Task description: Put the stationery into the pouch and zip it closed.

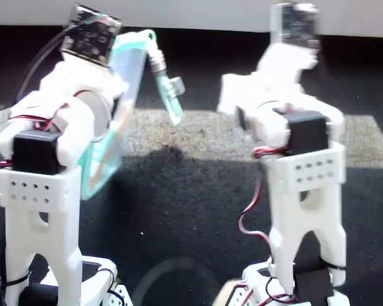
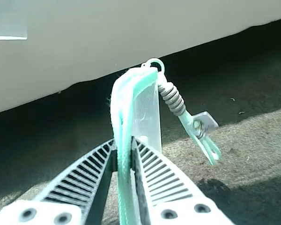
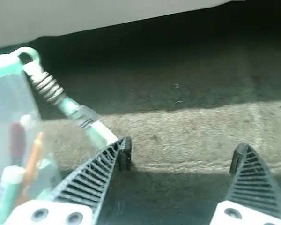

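Pouch [image 1: 105, 156]: soft, light, translucent; stationery [image 3: 33, 154] inside. Left gripper [image 2: 124, 143] clamped on its edge, held aloft. Zipper pull [image 2: 196, 129]: small, dangling, likely best hold. Right gripper [image 3: 183, 145]: jaws apart, near pull.

Setting: robot lab bench, likely | evidence: left arm [image 1: 41, 191], right arm [image 1: 306, 185], white printed shells, exposed wiring | dark-covered desk [image 1: 179, 217] | plain pale wall [image 1: 198, 13]

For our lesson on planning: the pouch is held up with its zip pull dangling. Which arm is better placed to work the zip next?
Probably right. The right gripper is open, its fingers beside the zip pull; the left gripper is shut on the pouch, holding it up.
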Tool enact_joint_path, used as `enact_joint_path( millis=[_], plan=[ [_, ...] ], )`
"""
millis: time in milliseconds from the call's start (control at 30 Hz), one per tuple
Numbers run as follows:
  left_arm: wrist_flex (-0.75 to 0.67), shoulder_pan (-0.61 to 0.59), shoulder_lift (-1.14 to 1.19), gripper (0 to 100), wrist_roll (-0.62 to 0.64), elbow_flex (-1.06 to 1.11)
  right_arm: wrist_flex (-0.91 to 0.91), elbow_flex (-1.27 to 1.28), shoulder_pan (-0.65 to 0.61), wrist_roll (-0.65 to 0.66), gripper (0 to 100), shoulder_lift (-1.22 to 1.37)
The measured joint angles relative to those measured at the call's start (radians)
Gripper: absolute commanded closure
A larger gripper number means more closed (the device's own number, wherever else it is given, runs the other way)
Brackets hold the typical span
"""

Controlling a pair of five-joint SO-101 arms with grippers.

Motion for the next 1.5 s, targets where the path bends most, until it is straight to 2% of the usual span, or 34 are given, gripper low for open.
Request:
enact_joint_path(
  millis=[167, 333, 500, 667, 733, 800, 867, 1000, 1267, 1400, 1467, 1500],
  plan=[
    [0.0, 0.002, 0.002, 99, -0.092, 0.025, 0.061, -0.009, 0.203, 0.0, 67.0, 0.0],
    [-0.002, 0.127, 0.074, 99, -0.115, 0.118, 0.114, -0.009, 0.316, 0.0, 67.0, 0.0],
    [-0.069, 0.307, 0.229, 99, -0.12, 0.158, 0.13, -0.009, 0.379, 0.0, 67.0, 0.0],
    [-0.123, 0.425, 0.405, 98, -0.121, 0.158, 0.13, -0.009, 0.419, 0.0, 67.0, 0.0],
    [-0.12, 0.471, 0.453, 94, -0.121, 0.158, 0.13, -0.009, 0.422, 0.0, 67.0, 0.0],
    [-0.12, 0.496, 0.488, 86, -0.106, 0.158, 0.13, -0.009, 0.422, 0.0, 67.0, 0.0],
    [-0.12, 0.497, 0.493, 79, -0.046, 0.158, 0.13, -0.009, 0.422, 0.0, 67.0, 0.0],
    [-0.077, 0.473, 0.493, 79, 0.077, 0.117, 0.13, -0.008, 0.422, 0.0, 67.0, 0.003],
    [0.232, 0.414, 0.253, 79, 0.1, -0.224, 0.13, 0.15, 0.422, 0.0, 67.0, 0.003],
    [0.308, 0.344, 0.127, 79, 0.1, -0.29, 0.117, 0.201, 0.422, 0.0, 67.3, 0.005],
    [0.318, 0.282, 0.092, 84, 0.1, -0.293, 0.098, 0.213, 0.422, 0.0, 68.8, 0.005],
    [0.318, 0.242, 0.086, 89, 0.1, -0.284, 0.095, 0.218, 0.422, 0.0, 73.0, 0.005]
  ],
)
